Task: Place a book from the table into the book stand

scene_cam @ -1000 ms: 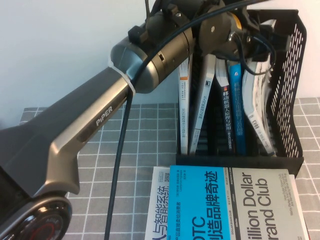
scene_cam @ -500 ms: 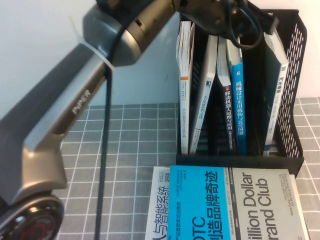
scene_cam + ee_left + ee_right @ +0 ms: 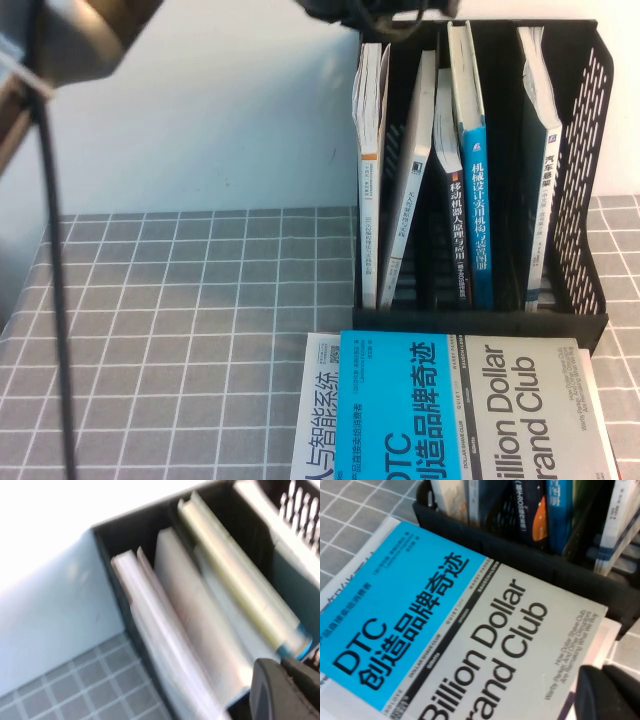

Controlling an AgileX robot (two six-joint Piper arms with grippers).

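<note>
Nearest the camera in the high view, the blue-and-white "Dollar Club" book [image 3: 465, 405] lies flat on the table [image 3: 180, 330], partly over the white book with blue characters [image 3: 318, 420], both just in front of the low lip of the book stand [image 3: 480, 322]. The right gripper [image 3: 607, 692] does not appear in the high view; its own camera shows only a dark fingertip low over that flat stack, and its fingers are closed. Farther back, the book [image 3: 537, 165] stands upright in the rightmost compartment of the stand, long axis vertical, free of any grasp, so the placement appears complete. Farthest, at the top edge of the high view, the left arm is above the stand; the left gripper [image 3: 287, 690] shows only as a dark fingertip in its wrist view, and its fingers are closed. The book lies below and forward of the left gripper, the nearer one; a clean lift away seems all that remains. The left wrist and high views show the top edges of the shelved books [image 3: 200, 625]; the high and right wrist views show their spines.
</note>
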